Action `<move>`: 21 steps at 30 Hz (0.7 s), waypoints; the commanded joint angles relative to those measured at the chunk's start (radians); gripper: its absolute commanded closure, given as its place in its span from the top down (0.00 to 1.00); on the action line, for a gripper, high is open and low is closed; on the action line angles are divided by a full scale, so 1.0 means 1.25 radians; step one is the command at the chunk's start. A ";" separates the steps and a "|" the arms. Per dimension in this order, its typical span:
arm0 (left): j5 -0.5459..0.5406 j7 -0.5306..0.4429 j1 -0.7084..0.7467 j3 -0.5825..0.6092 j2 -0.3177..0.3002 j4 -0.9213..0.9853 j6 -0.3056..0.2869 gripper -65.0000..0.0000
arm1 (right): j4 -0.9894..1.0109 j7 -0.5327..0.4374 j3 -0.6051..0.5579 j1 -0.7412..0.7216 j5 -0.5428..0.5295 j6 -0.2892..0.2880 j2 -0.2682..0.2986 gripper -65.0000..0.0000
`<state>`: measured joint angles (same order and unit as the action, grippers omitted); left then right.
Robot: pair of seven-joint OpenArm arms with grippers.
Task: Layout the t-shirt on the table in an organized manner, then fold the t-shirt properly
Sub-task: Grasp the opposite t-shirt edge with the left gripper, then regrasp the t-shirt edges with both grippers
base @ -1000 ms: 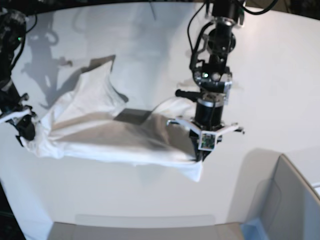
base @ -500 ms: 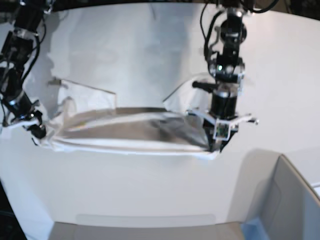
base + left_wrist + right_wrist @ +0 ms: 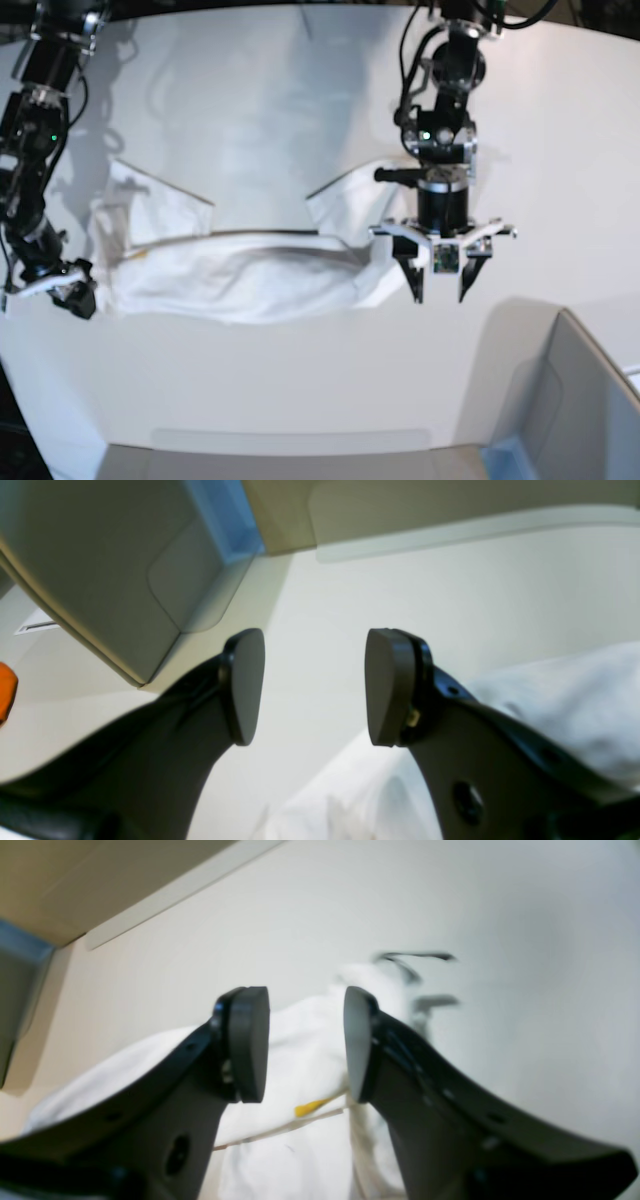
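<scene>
T-shirt (image 3: 240, 275) lies mid-table (image 3: 300, 390), bunched in a wide band, sleeves poking toward the far side. Soft, light cotton: it'll drape and wrinkle, so pinch corners or hem edges. Left gripper (image 3: 440, 282) at the shirt's right end, jaws wide, empty. Right gripper (image 3: 305, 1040) at its left end, jaws partly apart, holding nothing.

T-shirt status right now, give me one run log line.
t-shirt: lying bunched on table | left gripper: open, empty | right gripper: open, over shirt

The white table (image 3: 300, 400) carries the t-shirt (image 3: 240, 270), spread sideways, sleeves pointing away
</scene>
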<state>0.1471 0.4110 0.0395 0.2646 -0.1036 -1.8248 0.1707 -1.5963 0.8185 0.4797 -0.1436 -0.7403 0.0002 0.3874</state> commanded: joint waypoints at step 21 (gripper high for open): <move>0.008 -0.016 0.233 0.129 -0.097 -0.098 0.002 0.48 | -0.113 0.021 0.069 0.286 -0.005 0.083 -0.215 0.39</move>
<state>0.1490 0.4145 0.3298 0.4278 -0.2188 -1.9285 0.1612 -1.7229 0.8574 0.5632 0.2226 -0.7277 0.1131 0.1154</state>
